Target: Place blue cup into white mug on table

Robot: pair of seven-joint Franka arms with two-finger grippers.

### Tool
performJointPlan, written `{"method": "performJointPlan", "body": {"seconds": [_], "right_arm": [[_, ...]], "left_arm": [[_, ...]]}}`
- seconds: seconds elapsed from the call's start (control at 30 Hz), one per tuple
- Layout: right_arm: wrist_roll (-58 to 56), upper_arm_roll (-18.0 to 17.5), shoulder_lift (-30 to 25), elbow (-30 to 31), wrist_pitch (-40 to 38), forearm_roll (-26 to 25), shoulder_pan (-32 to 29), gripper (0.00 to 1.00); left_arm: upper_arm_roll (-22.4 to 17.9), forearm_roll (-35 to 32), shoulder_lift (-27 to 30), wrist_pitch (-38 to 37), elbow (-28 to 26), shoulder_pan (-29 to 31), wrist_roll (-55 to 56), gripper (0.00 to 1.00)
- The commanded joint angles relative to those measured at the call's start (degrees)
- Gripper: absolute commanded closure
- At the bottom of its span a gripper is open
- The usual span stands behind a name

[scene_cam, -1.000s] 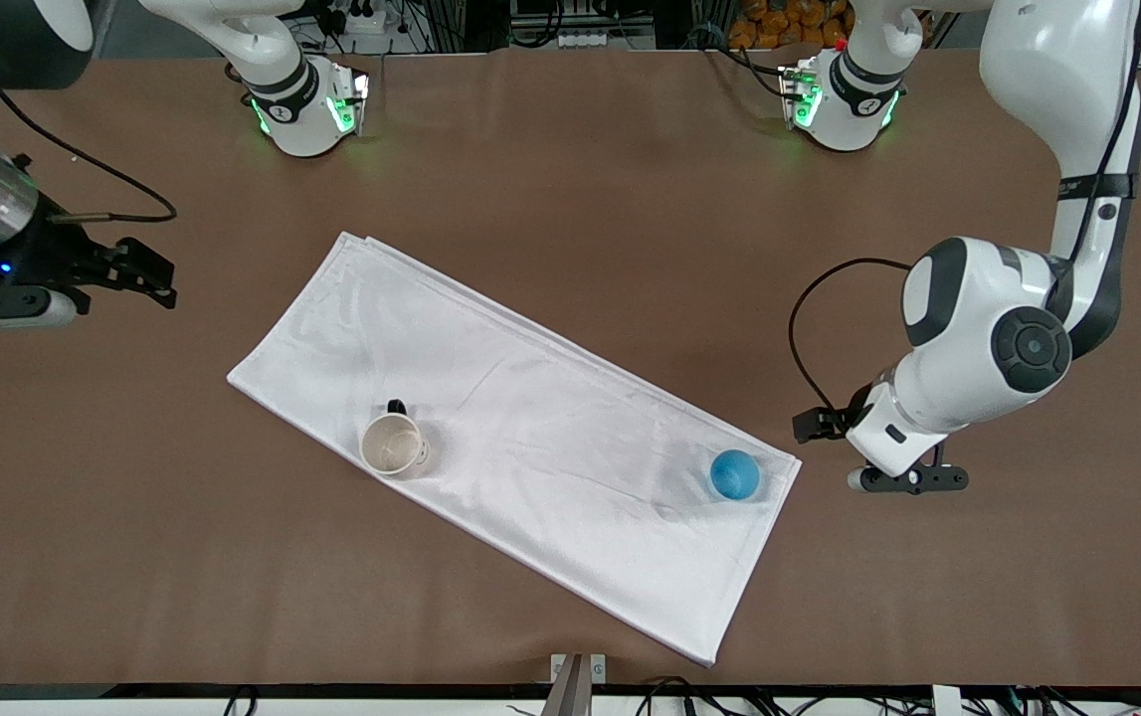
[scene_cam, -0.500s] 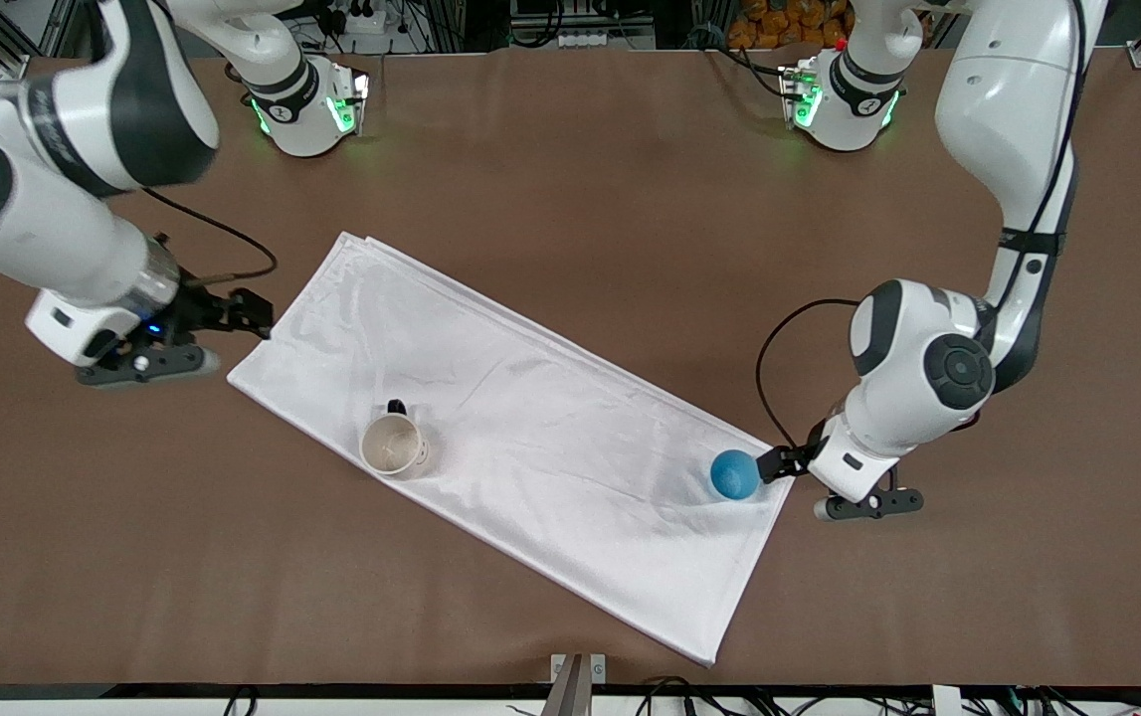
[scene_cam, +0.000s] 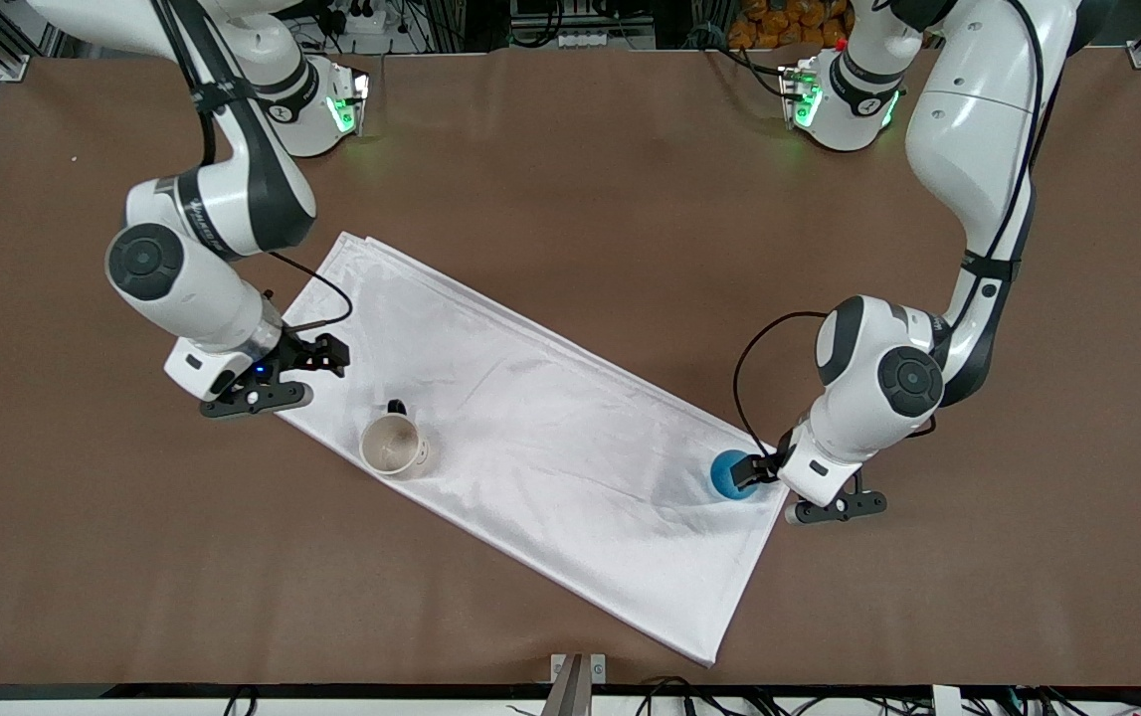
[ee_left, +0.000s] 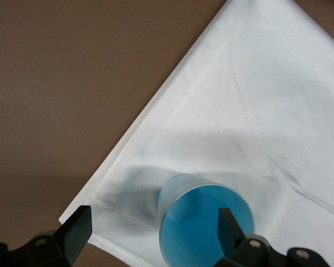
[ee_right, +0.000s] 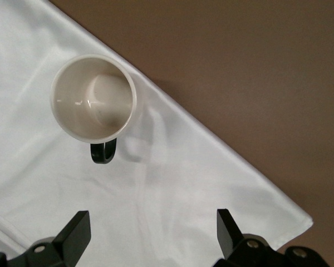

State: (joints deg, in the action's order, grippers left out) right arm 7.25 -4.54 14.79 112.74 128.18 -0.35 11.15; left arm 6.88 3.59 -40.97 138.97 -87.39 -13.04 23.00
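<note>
Two grippers, both spread. My left gripper brackets the small round bright-blue cup on the white cloth at the left arm's end; I should centre, then close gently. My right gripper hovers near the off-white black-handled mug.

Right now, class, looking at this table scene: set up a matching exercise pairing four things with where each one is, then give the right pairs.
Things:
1. small bright-blue handleless cup
2. off-white mug with a black handle
3. left gripper
4. right gripper

Places:
A. over the white cloth's corner toward the right arm's end
B. upright on the cloth, toward the right arm's end
C. open at the blue cup
D. on the cloth, near its edge toward the left arm's end

Pairs: 1-D, 2-B, 3-C, 4-A
</note>
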Motion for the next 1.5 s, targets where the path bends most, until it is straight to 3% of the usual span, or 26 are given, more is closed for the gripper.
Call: {"method": "performJointPlan", "body": {"seconds": [0.0,0.03,0.2,0.23,0.4,0.77,1.33,1.47], "right_arm": [[5.48,0.14,2.17,0.56,3.39,0.79,2.65,0.0],[6.1,0.14,2.61,0.56,4.0,0.79,2.91,0.0],[9.61,0.14,5.51,0.47,7.87,0.53,5.02,0.0],[10.41,0.14,6.13,0.47,8.66,0.18,5.37,0.0],[11.55,0.14,8.59,0.47,12.09,0.0,6.43,0.01],[13.31,0.14,13.33,-0.15,17.89,-0.62,7.31,0.22],[15.25,0.23,15.97,-3.75,18.07,-1.41,7.22,0.97],[15.25,0.23,15.71,-3.75,17.81,-1.41,7.31,1.0]], "left_arm": [[-0.2,-0.69,-1.31,0.16,1.17,-1.02,3.19,0.0],[-0.2,-0.69,-1.4,0.16,1.08,-1.11,4.33,0.07],[-0.2,-0.95,-2.01,0.16,0.91,-2.08,8.2,0.88],[-0.2,-0.95,-2.01,0.16,0.91,-2.16,8.29,1.0],[-0.38,-1.12,-2.01,0.16,0.82,-2.17,8.12,1.0],[-0.38,-3.41,-1.57,0.07,0.91,-2.08,8.12,1.0],[-0.46,-3.59,1.85,-3.88,0.64,0.56,2.93,1.0],[-0.82,-4.2,2.9,-6.6,-0.23,0.3,2.23,1.0]]}}
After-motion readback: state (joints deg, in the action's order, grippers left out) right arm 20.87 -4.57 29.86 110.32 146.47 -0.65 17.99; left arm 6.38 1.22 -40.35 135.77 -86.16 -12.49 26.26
